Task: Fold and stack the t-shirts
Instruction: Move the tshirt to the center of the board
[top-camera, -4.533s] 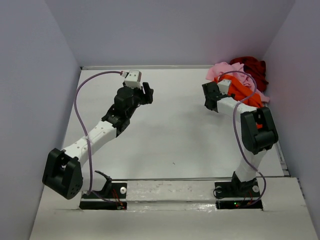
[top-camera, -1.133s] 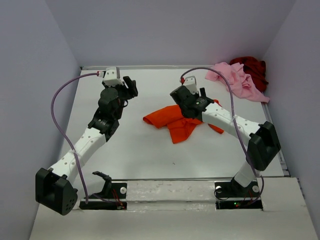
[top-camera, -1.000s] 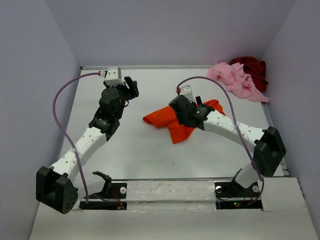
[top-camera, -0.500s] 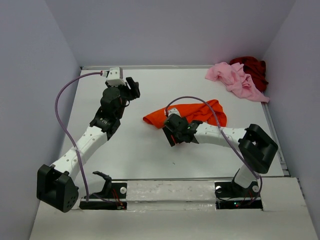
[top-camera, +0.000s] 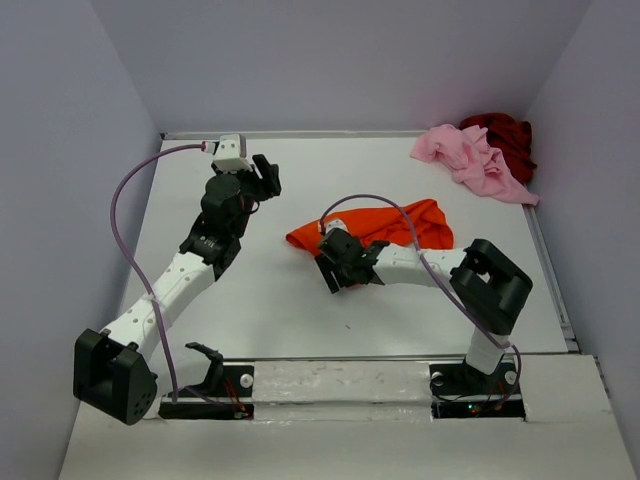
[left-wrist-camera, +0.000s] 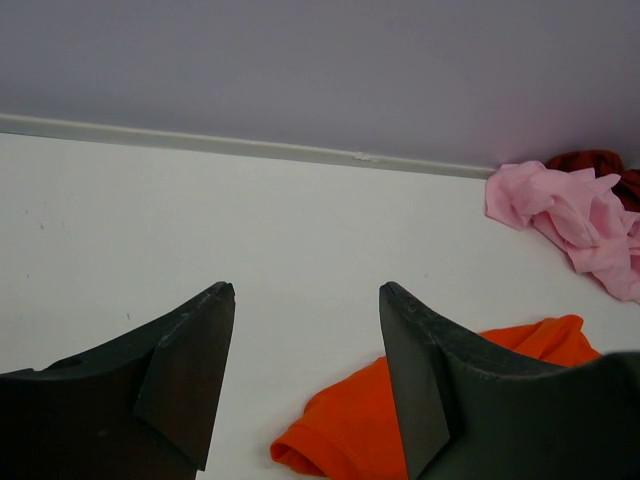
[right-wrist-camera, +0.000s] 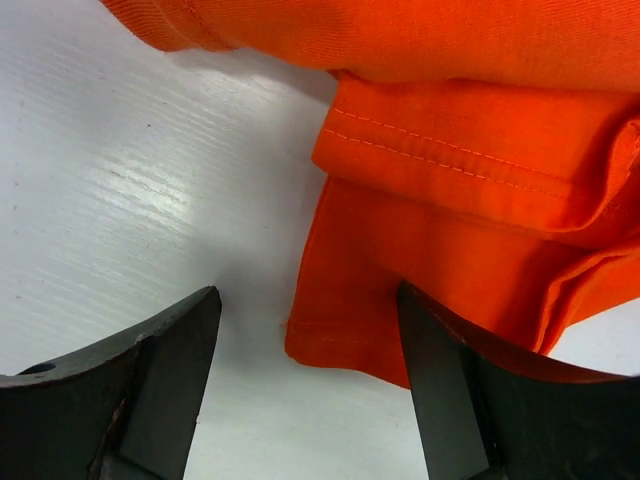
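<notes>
T-shirts lay in two places when we looked from above: the orange t-shirt (top-camera: 400, 222) was spread mid-tabletop (top-camera: 300, 310), while the pink t-shirt (top-camera: 470, 160) and dark red t-shirt (top-camera: 505, 135) were heaped together in the far right corner. The right jaws sat at the orange one's near left edge. In the left wrist view, we saw the left jaws open over bare tabletop. In the right wrist view, the right jaws stood open with the orange hem's corner between them, ungripped.

orange tee (top-camera: 396, 226) pulled to ctr, R jaws at hem
</notes>
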